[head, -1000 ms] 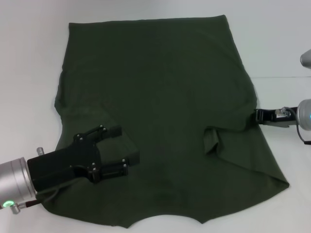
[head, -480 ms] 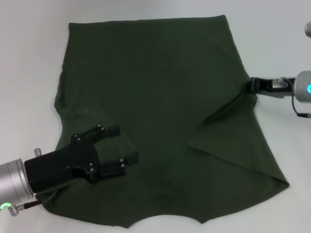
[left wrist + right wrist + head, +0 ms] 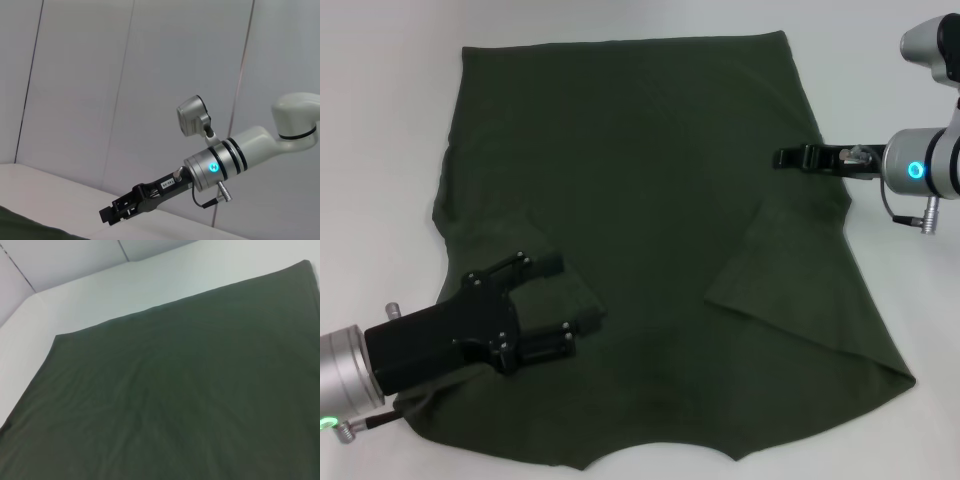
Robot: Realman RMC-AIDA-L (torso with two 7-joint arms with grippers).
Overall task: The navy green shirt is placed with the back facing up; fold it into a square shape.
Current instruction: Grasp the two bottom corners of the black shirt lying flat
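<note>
1. Folding sleeves inward: navy green shirt (image 3: 640, 230) lies back-up, filling table (image 3: 380, 120)
2. Left gripper (image 3: 560, 305), 7 o'clock, fingers spread, released over sleeve
3. Right gripper (image 3: 790, 157), 3 o'clock; fingers opening
4. Judgement: carry sleeve edges to centreline, keeping cloth flat

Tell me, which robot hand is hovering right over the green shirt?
The left gripper, hovering above the navy green shirt, fingers apart. The right gripper only reaches over the shirt's other edge.
</note>
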